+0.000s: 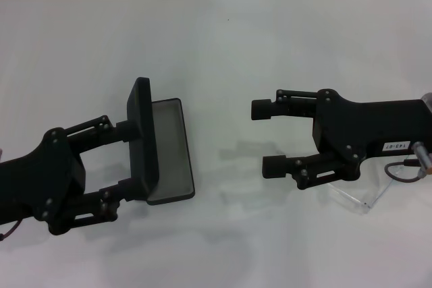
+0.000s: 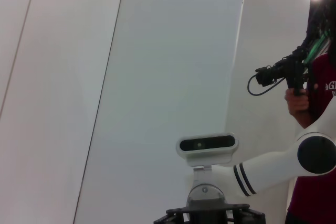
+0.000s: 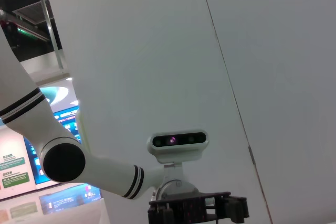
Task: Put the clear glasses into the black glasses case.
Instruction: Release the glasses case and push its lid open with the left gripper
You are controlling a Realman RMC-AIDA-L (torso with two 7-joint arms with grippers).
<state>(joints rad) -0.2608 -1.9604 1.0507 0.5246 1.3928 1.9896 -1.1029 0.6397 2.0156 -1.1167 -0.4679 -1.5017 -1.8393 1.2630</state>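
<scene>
Glasses first: you can make out only part of the clear glasses (image 1: 361,197), which lie on the table (image 1: 223,38) near its right edge, mostly hidden under your right hand (image 1: 260,137), whose fingers are spread wide around nothing. Your left hand (image 1: 138,158) holds the black glasses case (image 1: 165,150), which is open in the air left of the table's middle, grey lining showing. Both wrist views face the opposite arm and walls, showing neither thing.
</scene>
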